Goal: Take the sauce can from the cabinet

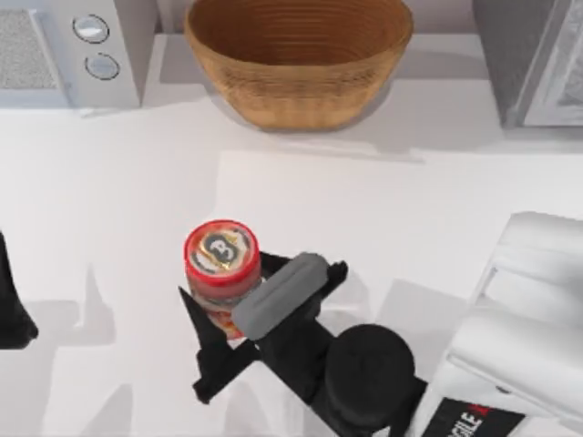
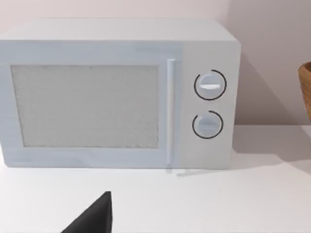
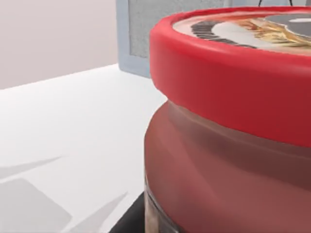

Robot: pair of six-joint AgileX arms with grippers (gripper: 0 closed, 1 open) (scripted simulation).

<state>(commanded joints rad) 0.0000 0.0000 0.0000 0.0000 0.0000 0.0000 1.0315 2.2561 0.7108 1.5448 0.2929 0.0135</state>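
The sauce can (image 1: 221, 259) stands upright on the white table, left of centre, with a red rim and a silvery top bearing a dark mark. My right gripper (image 1: 262, 279) reaches in from the lower right and stands open around it. One dark finger (image 1: 193, 328) is close by the can's left side, the other (image 1: 330, 273) close by its right. The right wrist view has the sauce can (image 3: 228, 121) very near. The grey cabinet (image 1: 533, 55) is at the back right. My left gripper (image 1: 11, 305) is parked at the left edge.
A large woven basket (image 1: 299, 64) sits at the back centre. A white microwave (image 1: 68, 45) stands at the back left, and the left wrist view faces this microwave (image 2: 116, 92). The right arm's white body (image 1: 519, 337) covers the front right.
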